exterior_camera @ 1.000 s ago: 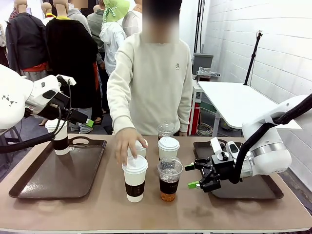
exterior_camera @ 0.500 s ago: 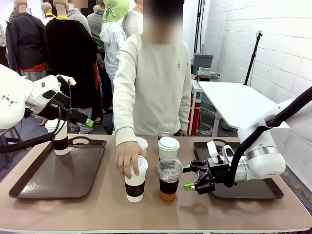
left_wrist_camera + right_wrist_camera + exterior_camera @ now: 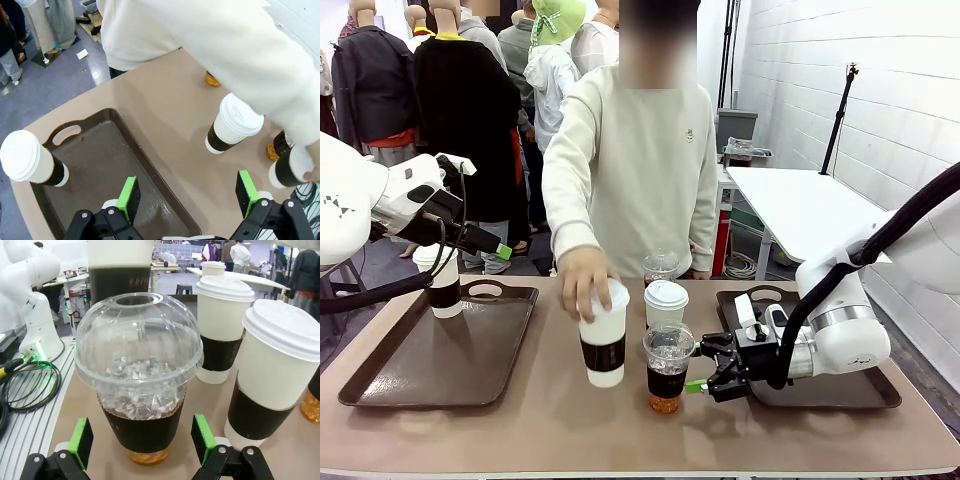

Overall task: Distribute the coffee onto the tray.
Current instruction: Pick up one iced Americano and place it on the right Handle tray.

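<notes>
Early stage: one paper cup sat on left tray. Left gripper hovered above it, wide open and empty. Right gripper, jaws spread, faced iced coffee cup on table, not yet clamped. Person's hand gripped second paper cup; rest untrayed.

Dome-lidded cup is showing clear, glossy plastic, ribbed up top. Paper cup is looking matt and smooth, its dark sleeve probably card. Left tray is gleaming, smooth plastic-ish; table is looking matt.
</notes>
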You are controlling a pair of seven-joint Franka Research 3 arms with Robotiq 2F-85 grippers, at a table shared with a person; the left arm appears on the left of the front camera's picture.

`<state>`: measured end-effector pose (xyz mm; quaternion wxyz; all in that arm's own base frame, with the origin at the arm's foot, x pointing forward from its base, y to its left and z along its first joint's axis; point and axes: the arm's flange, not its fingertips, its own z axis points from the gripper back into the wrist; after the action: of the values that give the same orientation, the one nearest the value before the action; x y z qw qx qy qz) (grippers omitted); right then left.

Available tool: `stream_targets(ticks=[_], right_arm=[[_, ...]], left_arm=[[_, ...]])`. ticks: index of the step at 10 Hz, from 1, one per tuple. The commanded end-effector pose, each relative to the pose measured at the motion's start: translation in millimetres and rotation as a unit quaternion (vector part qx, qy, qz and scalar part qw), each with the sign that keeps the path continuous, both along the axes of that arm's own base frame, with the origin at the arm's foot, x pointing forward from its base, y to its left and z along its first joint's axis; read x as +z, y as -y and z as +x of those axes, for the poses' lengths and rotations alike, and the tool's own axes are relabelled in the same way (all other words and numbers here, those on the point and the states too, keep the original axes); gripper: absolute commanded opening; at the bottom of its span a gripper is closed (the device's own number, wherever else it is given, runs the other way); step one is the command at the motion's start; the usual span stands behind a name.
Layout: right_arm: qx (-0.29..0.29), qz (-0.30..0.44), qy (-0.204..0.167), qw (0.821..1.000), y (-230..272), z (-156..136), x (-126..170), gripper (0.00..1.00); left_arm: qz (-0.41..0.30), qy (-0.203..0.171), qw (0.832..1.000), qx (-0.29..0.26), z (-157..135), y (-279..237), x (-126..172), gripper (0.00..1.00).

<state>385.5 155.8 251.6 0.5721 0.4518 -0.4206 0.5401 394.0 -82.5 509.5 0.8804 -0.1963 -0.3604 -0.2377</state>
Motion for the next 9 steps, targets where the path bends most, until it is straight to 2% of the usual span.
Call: stream_targets(ticks=[1, 4, 9], right_arm=[[-0.006, 0.009, 0.013, 1.000, -13, 4, -8, 1.00], [-0.009, 0.020, 0.020, 1.000, -22, 8, -11, 1.00], [0.002, 0.042, -0.010, 0.999, -34, 13, -19, 1.00]], left_arm=[[0.001, 0.000, 1.000, -0.002, 1, -2, -1, 1.00], [0.001, 0.000, 1.000, -0.002, 1, -2, -1, 1.00], [0.001, 0.000, 1.000, -0.002, 1, -2, -1, 1.00]])
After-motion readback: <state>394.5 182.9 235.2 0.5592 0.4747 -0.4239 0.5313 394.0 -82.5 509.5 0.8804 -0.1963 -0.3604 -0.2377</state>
